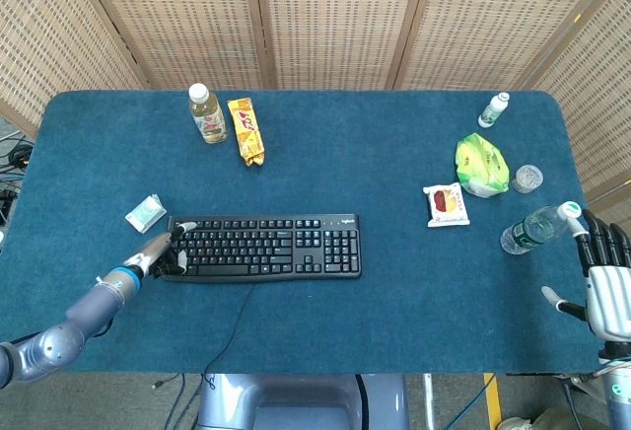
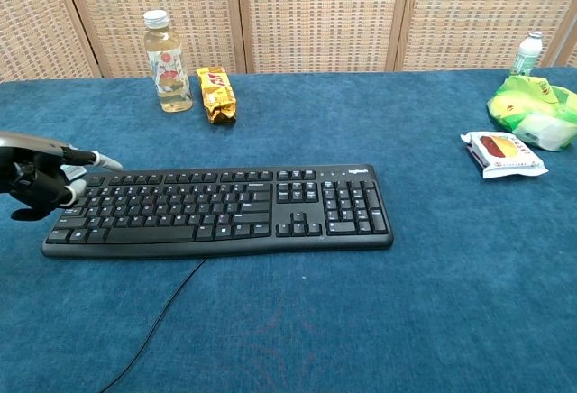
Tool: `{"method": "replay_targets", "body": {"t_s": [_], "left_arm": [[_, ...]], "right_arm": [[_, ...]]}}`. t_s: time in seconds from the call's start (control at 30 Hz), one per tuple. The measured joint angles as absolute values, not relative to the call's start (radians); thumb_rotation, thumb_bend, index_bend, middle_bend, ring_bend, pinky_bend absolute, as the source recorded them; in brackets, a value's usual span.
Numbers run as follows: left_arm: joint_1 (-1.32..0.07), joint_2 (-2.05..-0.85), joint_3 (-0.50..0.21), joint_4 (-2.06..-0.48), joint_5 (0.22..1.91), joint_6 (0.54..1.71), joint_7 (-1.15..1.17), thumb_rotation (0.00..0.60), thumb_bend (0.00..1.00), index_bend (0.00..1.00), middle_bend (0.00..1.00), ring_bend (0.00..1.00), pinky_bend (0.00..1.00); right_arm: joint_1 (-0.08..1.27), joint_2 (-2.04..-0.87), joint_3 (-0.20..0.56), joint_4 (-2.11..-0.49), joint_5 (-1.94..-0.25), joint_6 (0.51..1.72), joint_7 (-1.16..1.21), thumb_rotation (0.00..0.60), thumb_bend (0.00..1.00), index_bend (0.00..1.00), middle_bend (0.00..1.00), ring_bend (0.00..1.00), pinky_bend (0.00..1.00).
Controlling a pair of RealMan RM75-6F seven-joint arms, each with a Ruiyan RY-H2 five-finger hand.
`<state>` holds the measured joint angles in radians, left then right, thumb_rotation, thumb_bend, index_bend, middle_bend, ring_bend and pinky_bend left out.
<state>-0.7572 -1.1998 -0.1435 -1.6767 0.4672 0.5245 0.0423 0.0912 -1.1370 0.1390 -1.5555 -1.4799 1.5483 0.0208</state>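
My left hand (image 1: pixel 166 250) hovers at the left end of the black keyboard (image 1: pixel 261 247), coming in from the near left. One finger stretches over the top-left keys while the others are curled in with nothing in them. In the chest view the left hand (image 2: pixel 41 184) covers the keyboard's (image 2: pixel 221 208) left edge. My right hand (image 1: pixel 606 277) stays at the table's right edge with fingers spread and empty, just beside a standing water bottle (image 1: pixel 532 228). It does not show in the chest view.
A small tissue packet (image 1: pixel 146 213) lies left of the keyboard. A tea bottle (image 1: pixel 206 114) and a yellow snack bar (image 1: pixel 246 131) sit at the back left. At the right are a green bag (image 1: pixel 480 164), a red-and-white packet (image 1: pixel 446 204), a cup (image 1: pixel 527 179) and a small bottle (image 1: pixel 494 109).
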Motion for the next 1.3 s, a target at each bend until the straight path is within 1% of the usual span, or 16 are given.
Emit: {"method": "replay_targets", "body": {"t_s": [0.33, 0.73, 0.9, 1.07, 1.1, 1.13, 1.17, 1.2, 1.23, 1.27, 1.3], "left_arm": [[-0.851, -1.258, -0.080, -1.596, 0.363, 0.528, 0.042, 0.600, 0.75, 0.00, 1.00, 1.00, 0.82], [-0.876, -1.290, -0.053, -1.551, 0.360, 0.518, 0.000, 0.600, 0.74, 0.00, 1.00, 1.00, 0.82], [-0.869, -1.279, -0.068, -1.569, 0.380, 0.525, -0.025, 0.600, 0.73, 0.00, 1.00, 1.00, 0.82], [-0.823, -1.205, -0.117, -1.651, 0.478, 0.574, -0.066, 0.600, 0.68, 0.00, 0.99, 1.00, 0.82], [-0.809, -1.186, -0.127, -1.672, 0.505, 0.591, -0.074, 0.600, 0.64, 0.00, 0.97, 0.99, 0.81], [-0.788, -1.159, -0.140, -1.701, 0.545, 0.620, -0.086, 0.600, 0.58, 0.00, 0.94, 0.95, 0.78], [-0.771, -1.139, -0.149, -1.724, 0.578, 0.645, -0.095, 0.600, 0.54, 0.00, 0.91, 0.92, 0.76], [-0.752, -1.119, -0.158, -1.745, 0.611, 0.673, -0.104, 0.600, 0.46, 0.00, 0.82, 0.82, 0.67], [-0.726, -1.095, -0.169, -1.771, 0.654, 0.716, -0.116, 0.600, 0.36, 0.00, 0.65, 0.66, 0.55], [-0.706, -1.078, -0.176, -1.789, 0.686, 0.751, -0.124, 0.600, 0.30, 0.00, 0.49, 0.51, 0.44], [-0.686, -1.062, -0.182, -1.806, 0.718, 0.788, -0.130, 0.600, 0.21, 0.00, 0.25, 0.29, 0.28]], "right_arm": [[0.094, -1.139, 0.143, -1.549, -1.464, 1.538, 0.023, 0.600, 0.05, 0.00, 0.00, 0.00, 0.00], [0.094, -1.137, 0.144, -1.547, -1.461, 1.536, 0.028, 0.600, 0.05, 0.00, 0.00, 0.00, 0.00], [0.093, -1.137, 0.145, -1.546, -1.460, 1.537, 0.032, 0.600, 0.05, 0.00, 0.00, 0.00, 0.00], [0.092, -1.136, 0.144, -1.546, -1.461, 1.539, 0.037, 0.600, 0.05, 0.00, 0.00, 0.00, 0.00], [0.092, -1.135, 0.144, -1.546, -1.463, 1.540, 0.037, 0.600, 0.05, 0.00, 0.00, 0.00, 0.00], [0.092, -1.135, 0.144, -1.547, -1.464, 1.541, 0.037, 0.600, 0.05, 0.00, 0.00, 0.00, 0.00], [0.092, -1.134, 0.144, -1.549, -1.466, 1.542, 0.037, 0.600, 0.05, 0.00, 0.00, 0.00, 0.00], [0.092, -1.134, 0.144, -1.550, -1.467, 1.543, 0.036, 0.600, 0.05, 0.00, 0.00, 0.00, 0.00], [0.091, -1.134, 0.143, -1.552, -1.469, 1.544, 0.035, 0.600, 0.05, 0.00, 0.00, 0.00, 0.00], [0.091, -1.134, 0.142, -1.553, -1.471, 1.546, 0.034, 0.600, 0.05, 0.00, 0.00, 0.00, 0.00], [0.091, -1.134, 0.142, -1.555, -1.473, 1.547, 0.033, 0.600, 0.05, 0.00, 0.00, 0.00, 0.00]]}}
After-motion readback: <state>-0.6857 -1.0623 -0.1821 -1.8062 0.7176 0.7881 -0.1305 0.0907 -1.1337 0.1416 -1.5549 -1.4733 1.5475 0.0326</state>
